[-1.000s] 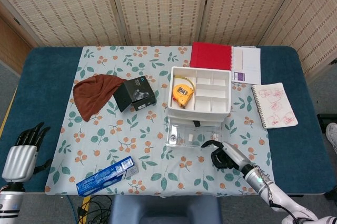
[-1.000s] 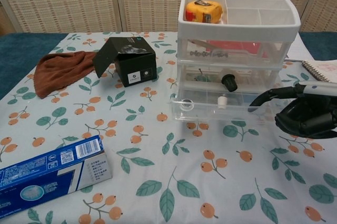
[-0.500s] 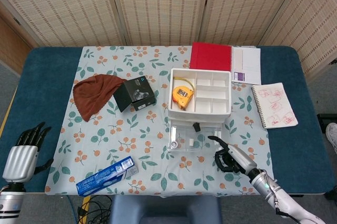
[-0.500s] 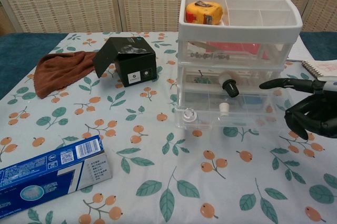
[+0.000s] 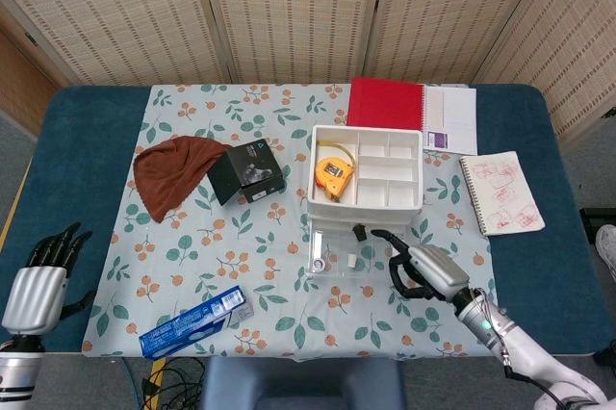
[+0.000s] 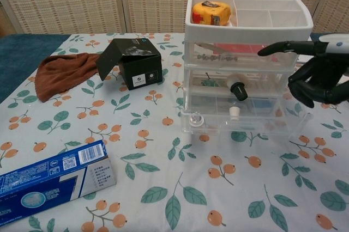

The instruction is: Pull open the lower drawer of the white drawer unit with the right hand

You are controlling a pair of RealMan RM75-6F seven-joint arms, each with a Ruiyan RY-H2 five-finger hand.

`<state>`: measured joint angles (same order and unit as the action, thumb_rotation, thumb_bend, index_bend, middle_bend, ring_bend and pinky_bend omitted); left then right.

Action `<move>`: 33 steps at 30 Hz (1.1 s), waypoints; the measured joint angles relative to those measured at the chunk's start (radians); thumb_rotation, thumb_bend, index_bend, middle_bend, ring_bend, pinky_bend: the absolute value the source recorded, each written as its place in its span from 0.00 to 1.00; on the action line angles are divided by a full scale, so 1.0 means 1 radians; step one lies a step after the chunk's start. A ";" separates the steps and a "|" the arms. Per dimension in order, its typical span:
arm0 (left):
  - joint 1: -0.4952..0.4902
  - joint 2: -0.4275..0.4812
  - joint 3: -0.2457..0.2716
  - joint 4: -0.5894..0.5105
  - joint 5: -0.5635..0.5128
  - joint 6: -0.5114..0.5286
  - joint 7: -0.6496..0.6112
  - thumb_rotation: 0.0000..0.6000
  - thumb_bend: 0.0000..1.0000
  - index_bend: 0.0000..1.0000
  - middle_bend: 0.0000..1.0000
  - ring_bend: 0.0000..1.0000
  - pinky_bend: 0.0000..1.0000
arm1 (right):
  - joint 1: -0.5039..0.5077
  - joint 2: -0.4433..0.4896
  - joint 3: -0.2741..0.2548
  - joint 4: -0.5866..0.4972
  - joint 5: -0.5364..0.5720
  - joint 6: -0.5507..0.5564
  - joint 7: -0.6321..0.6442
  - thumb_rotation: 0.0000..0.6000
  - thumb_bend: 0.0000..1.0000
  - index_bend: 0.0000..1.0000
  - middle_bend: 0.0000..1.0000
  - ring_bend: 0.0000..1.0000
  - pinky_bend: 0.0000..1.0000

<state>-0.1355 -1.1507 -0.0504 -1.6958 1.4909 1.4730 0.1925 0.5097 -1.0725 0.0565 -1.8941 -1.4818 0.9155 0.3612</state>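
Drawer unit (image 6: 248,52) sits mid-table on the floral cloth (image 5: 221,256), its lower drawer (image 6: 245,120) pulled partway out toward you. Your right hand (image 6: 322,71) hovers just right of it, holding nothing (fingers loosely curled, one extended). Your left hand (image 5: 43,280) rests apart at the table's edge, fingers apart, grasping nothing.

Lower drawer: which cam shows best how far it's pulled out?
Head view. From above, the lower drawer juts out past the white drawer unit toward the table's near edge. Chest view meets the drawer front-on, so its reach is foreshortened, though its contents show.
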 measured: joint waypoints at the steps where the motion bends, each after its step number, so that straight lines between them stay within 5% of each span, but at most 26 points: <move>1: 0.001 0.000 0.001 0.001 0.001 0.001 -0.002 1.00 0.17 0.13 0.08 0.12 0.13 | 0.011 0.013 0.008 -0.008 0.007 -0.007 -0.039 1.00 0.73 0.06 0.69 0.93 1.00; 7: 0.003 -0.001 0.003 0.006 0.003 0.002 -0.007 1.00 0.17 0.13 0.08 0.12 0.13 | 0.104 0.087 0.060 -0.068 0.116 -0.084 -0.320 1.00 0.86 0.11 0.78 1.00 1.00; 16: 0.003 -0.001 0.002 0.016 -0.001 -0.003 -0.016 1.00 0.17 0.14 0.08 0.12 0.13 | 0.270 0.098 0.079 -0.099 0.342 -0.203 -0.633 1.00 0.85 0.18 0.82 1.00 1.00; 19: 0.003 -0.003 0.003 0.019 -0.002 -0.004 -0.019 1.00 0.17 0.14 0.08 0.12 0.13 | 0.318 0.083 0.070 -0.092 0.385 -0.215 -0.728 1.00 0.75 0.21 0.82 1.00 1.00; 26: 0.007 -0.005 0.004 0.025 -0.003 0.000 -0.026 1.00 0.17 0.14 0.08 0.12 0.13 | 0.391 -0.016 0.035 -0.035 0.432 -0.184 -0.879 1.00 0.36 0.32 0.86 1.00 1.00; 33: 0.011 -0.005 0.004 0.024 -0.002 0.005 -0.027 1.00 0.17 0.14 0.08 0.12 0.13 | 0.401 -0.085 0.017 0.027 0.358 -0.138 -0.908 1.00 0.20 0.41 0.89 1.00 1.00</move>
<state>-0.1244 -1.1557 -0.0461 -1.6716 1.4887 1.4781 0.1658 0.9107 -1.1577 0.0735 -1.8667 -1.1237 0.7774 -0.5466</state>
